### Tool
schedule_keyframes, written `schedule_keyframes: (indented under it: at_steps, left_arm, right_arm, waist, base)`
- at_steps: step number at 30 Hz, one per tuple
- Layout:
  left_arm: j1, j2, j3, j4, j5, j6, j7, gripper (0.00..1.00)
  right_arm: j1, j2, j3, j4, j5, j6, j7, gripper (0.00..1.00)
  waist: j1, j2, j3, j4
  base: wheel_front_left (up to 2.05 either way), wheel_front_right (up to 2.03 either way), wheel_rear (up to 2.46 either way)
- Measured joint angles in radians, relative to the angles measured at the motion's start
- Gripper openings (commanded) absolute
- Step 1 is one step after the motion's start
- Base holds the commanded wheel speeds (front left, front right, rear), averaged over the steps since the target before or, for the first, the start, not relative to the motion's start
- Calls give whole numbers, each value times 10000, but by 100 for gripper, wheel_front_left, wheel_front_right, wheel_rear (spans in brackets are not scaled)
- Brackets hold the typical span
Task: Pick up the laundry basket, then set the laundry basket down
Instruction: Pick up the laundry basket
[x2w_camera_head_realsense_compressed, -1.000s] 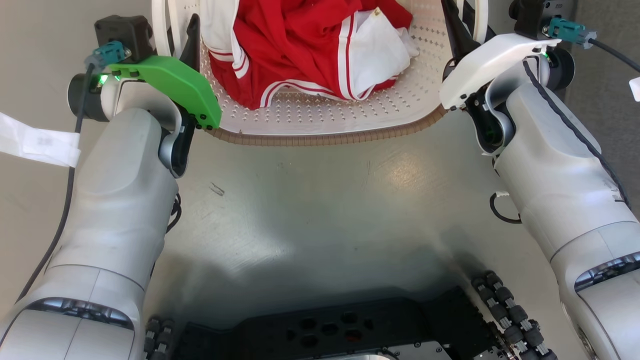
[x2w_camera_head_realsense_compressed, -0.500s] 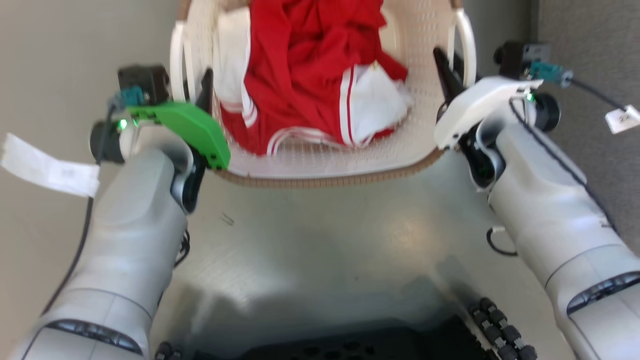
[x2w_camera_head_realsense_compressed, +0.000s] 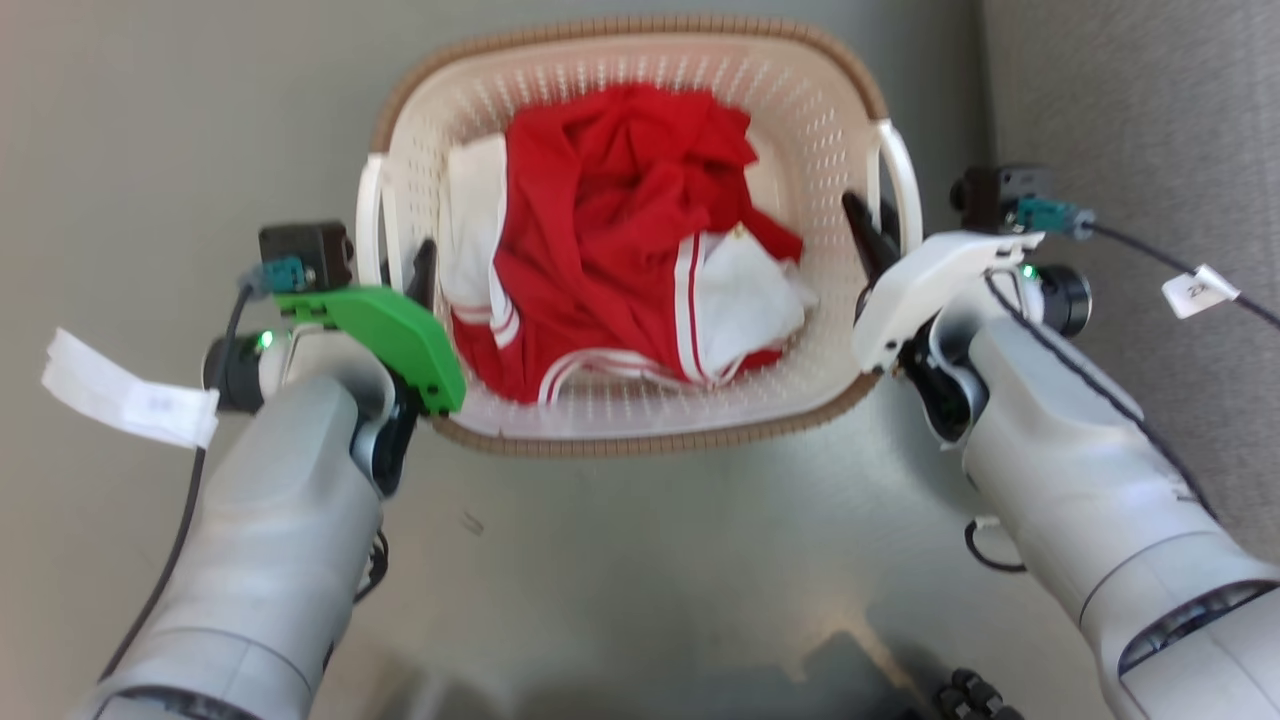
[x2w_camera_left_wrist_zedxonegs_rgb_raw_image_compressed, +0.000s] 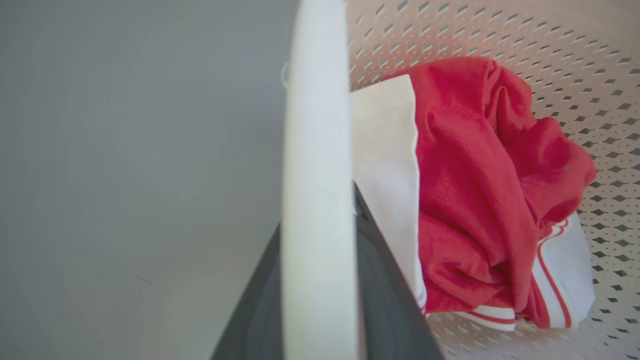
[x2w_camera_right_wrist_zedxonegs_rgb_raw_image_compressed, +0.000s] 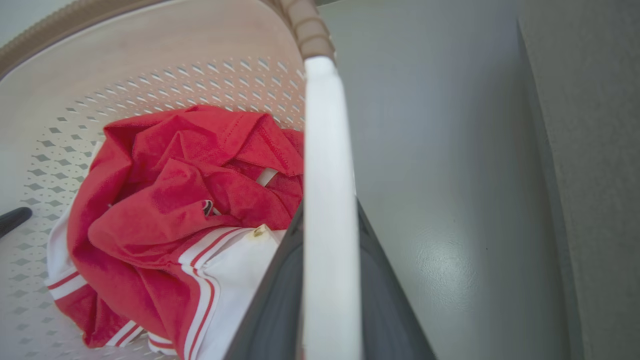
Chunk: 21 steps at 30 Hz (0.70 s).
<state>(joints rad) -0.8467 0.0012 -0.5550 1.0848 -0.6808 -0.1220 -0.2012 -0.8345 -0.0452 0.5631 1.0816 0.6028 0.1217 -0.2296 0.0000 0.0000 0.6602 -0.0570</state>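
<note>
So the basket (x2w_camera_head_realsense_compressed: 815, 120) is sitting in the upper middle of the head view, brown rim (x2w_camera_head_realsense_compressed: 640, 443) all the way round and a heap of red and white clothes (x2w_camera_head_realsense_compressed: 600, 250) bunched up inside. Grey floor (x2w_camera_head_realsense_compressed: 650, 580) is showing all around it, plus a rougher grey strip (x2w_camera_head_realsense_compressed: 1130, 100) running down the right edge of the frame. I honestly can't tell whether the basket is resting on the floor or hanging just above it.

The left gripper (x2w_camera_head_realsense_compressed: 405, 262) is reaching up from the lower left and clamping the left handle (x2w_camera_head_realsense_compressed: 368, 230). One dark finger is poking inside the basket wall and the other is staying outside. In the left wrist view that white handle (x2w_camera_left_wrist_zedxonegs_rgb_raw_image_compressed: 315, 150) is running straight up the middle of the frame, with the dark fingers (x2w_camera_left_wrist_zedxonegs_rgb_raw_image_compressed: 385, 300) hugging it from both sides, so it's gripping the handle.

Same deal on the other side. The right gripper (x2w_camera_head_realsense_compressed: 870, 215) is coming in from the lower right and pinching the right handle (x2w_camera_head_realsense_compressed: 900, 170). In the right wrist view the handle (x2w_camera_right_wrist_zedxonegs_rgb_raw_image_compressed: 327, 200) is standing up the centre with the fingers (x2w_camera_right_wrist_zedxonegs_rgb_raw_image_compressed: 272, 310) pressing in on either side of it. At the left edge of that view, a dark fingertip (x2w_camera_right_wrist_zedxonegs_rgb_raw_image_compressed: 12, 220) of the left gripper is peeking in over the perforated wall.
</note>
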Motion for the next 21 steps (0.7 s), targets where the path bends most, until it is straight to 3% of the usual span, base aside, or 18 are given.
schedule_keyframes:
  at_steps: [21]
  left_arm:
    - [1693,-19,-656,324,-1135,-8,909,0]
  right_arm:
    - [1403,50,1068,188,1104,-12,1346,0]
  waist:
    - [-1,0,-2892,-207]
  base:
    - [0,0,0]
